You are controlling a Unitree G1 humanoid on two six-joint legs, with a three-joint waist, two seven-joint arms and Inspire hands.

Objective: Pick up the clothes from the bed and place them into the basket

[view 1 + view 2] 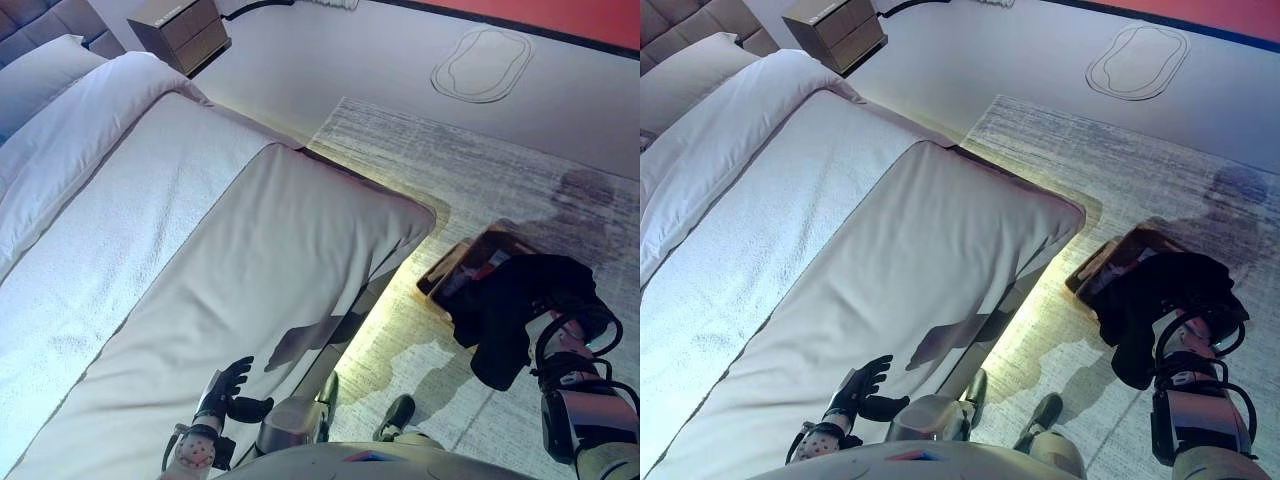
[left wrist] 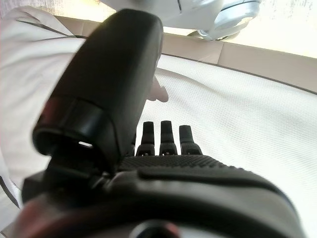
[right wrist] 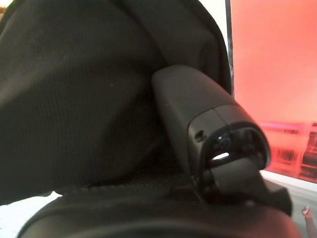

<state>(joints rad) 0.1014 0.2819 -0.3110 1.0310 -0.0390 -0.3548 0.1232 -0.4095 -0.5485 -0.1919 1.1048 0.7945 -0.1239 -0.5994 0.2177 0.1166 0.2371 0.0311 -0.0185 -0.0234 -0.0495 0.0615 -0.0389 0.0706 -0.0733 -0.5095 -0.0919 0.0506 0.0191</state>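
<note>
The right hand (image 3: pixel 208 129) holds a black garment (image 1: pixel 510 300), thumb pressed into the cloth, above the brown basket (image 1: pixel 470 255) on the rug (image 1: pixel 420 160) beside the bed (image 1: pixel 250 260); its fingers seem buried. The left hand (image 1: pixel 225 385) hovers relaxed over the bed's near edge.

We hold our left hand (image 1: pixel 224 388) low at our left side, fingers straight and relaxed, thumb (image 2: pixel 116 84) standing apart, nothing in it. Our right arm reaches out to the right, forearm raised. Our right hand (image 3: pixel 208 124) is wrapped in dark cloth; only its thumb shows, pressed against the fabric, and we cannot see how its fingers lie.
</note>
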